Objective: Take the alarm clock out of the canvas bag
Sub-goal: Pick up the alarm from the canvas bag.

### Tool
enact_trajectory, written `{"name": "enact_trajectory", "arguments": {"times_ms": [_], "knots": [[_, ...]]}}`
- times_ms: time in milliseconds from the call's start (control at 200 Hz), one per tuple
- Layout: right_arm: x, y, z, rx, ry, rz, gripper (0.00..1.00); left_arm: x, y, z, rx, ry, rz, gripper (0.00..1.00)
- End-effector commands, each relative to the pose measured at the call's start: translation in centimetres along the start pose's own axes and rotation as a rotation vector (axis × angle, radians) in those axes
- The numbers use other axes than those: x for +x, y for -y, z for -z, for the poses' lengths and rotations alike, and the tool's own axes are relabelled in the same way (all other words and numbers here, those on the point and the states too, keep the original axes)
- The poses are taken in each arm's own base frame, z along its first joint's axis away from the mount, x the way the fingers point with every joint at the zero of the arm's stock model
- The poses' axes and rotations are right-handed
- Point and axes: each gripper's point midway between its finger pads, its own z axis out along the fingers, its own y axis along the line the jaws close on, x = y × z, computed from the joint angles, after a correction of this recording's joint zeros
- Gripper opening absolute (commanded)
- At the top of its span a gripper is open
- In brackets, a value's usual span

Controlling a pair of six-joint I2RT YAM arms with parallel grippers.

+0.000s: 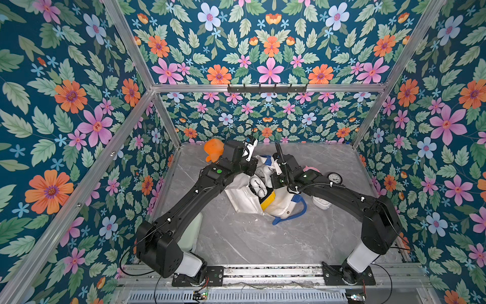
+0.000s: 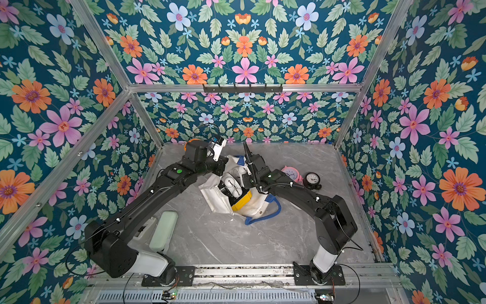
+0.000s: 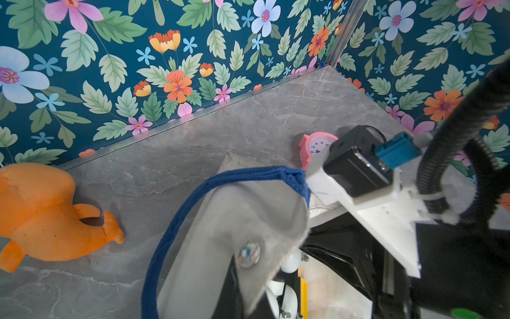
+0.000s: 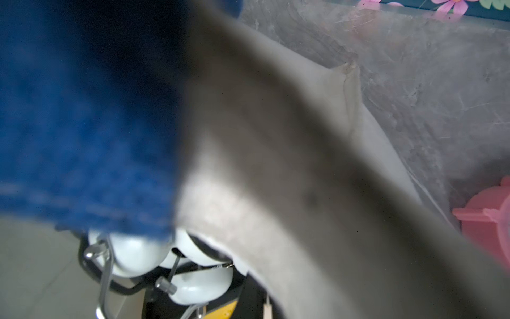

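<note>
The left arm [image 1: 194, 194] and right arm [image 1: 342, 193] reached forward and inward, wrists angled down, tips close together. The left gripper [image 1: 253, 171] and right gripper [image 1: 272, 181] were both closed.

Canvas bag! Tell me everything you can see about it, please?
The canvas bag is soft white fabric with blue loop handles and blue patches, plus a shiny snap button near the rim. It lies crumpled on the grey marble table, mouth gaping. Inside show a white twin-bell alarm clock and something yellow. The left hand, shut, seems to lift its rim, so one handle stands up.
</note>
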Motion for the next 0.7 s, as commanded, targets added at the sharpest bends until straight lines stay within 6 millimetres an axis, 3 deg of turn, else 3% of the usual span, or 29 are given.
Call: {"name": "enact_trajectory", "arguments": {"times_ms": [0, 35, 255, 695], "knots": [[0.1, -0.1, 0.6, -0.003, -0.011, 0.017, 0.03, -3.2, 0.7, 0.5, 0.033, 0.117, -0.019, 0.0], [-0.8, -0.3, 2.0, -0.012, 0.022, 0.022, 0.01, -3.2, 0.6, 0.5, 0.032, 0.116, -0.019, 0.0], [-2.0, -0.7, 4.7, -0.03, 0.068, 0.05, 0.0, -2.8, 0.3, 0.0, 0.017, 0.109, -0.009, 0.0], [-2.8, -2.1, 10.4, -0.112, 0.11, 0.141, 0.0, -2.2, -0.4, -0.4, -0.02, 0.108, 0.009, 0.0]]}}
